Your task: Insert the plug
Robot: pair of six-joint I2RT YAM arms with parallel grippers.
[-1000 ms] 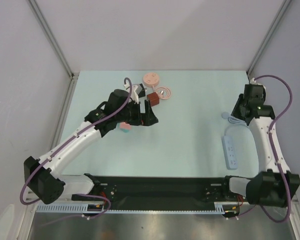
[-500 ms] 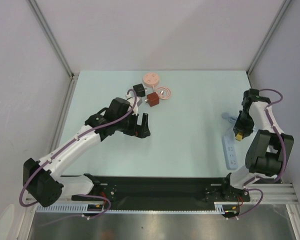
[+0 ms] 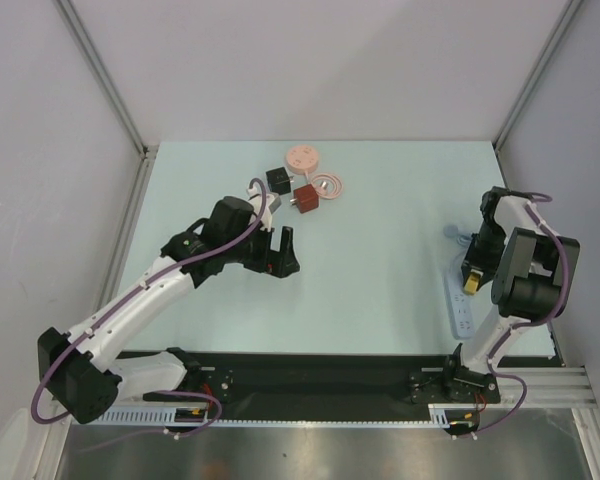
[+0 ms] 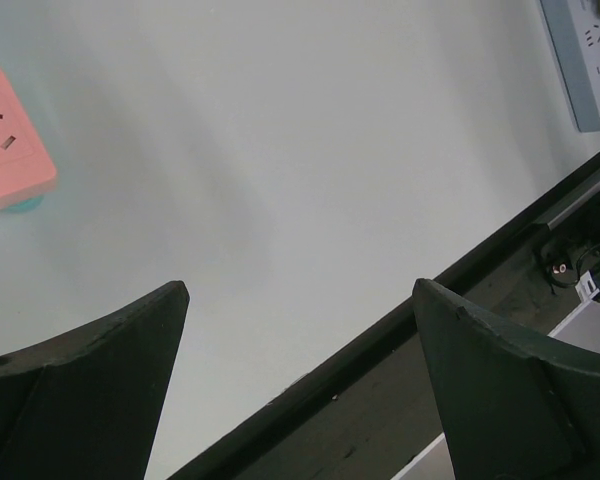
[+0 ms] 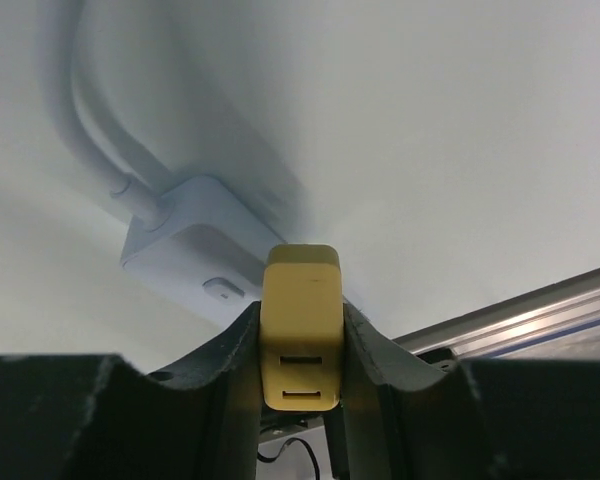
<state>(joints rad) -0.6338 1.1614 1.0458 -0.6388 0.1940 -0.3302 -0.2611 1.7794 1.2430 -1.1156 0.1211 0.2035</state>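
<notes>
One plug [image 5: 301, 325], one power strip [image 3: 462, 312], two cubes [image 3: 277, 180] [image 3: 305, 197].

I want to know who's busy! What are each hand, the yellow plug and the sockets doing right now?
left gripper: open, holding nothing.
right gripper: shut on the yellow plug.
yellow plug: held above the power strip, not plugged in.
power strip: lying flat, cable attached.
pink socket block: lying flat, holes empty.

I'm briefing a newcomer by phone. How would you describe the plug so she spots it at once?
Over the table, far right, the right gripper hangs above a pale blue power strip. The plug is the small yellow block pinched between its black fingers, the only yellow thing there.
</notes>
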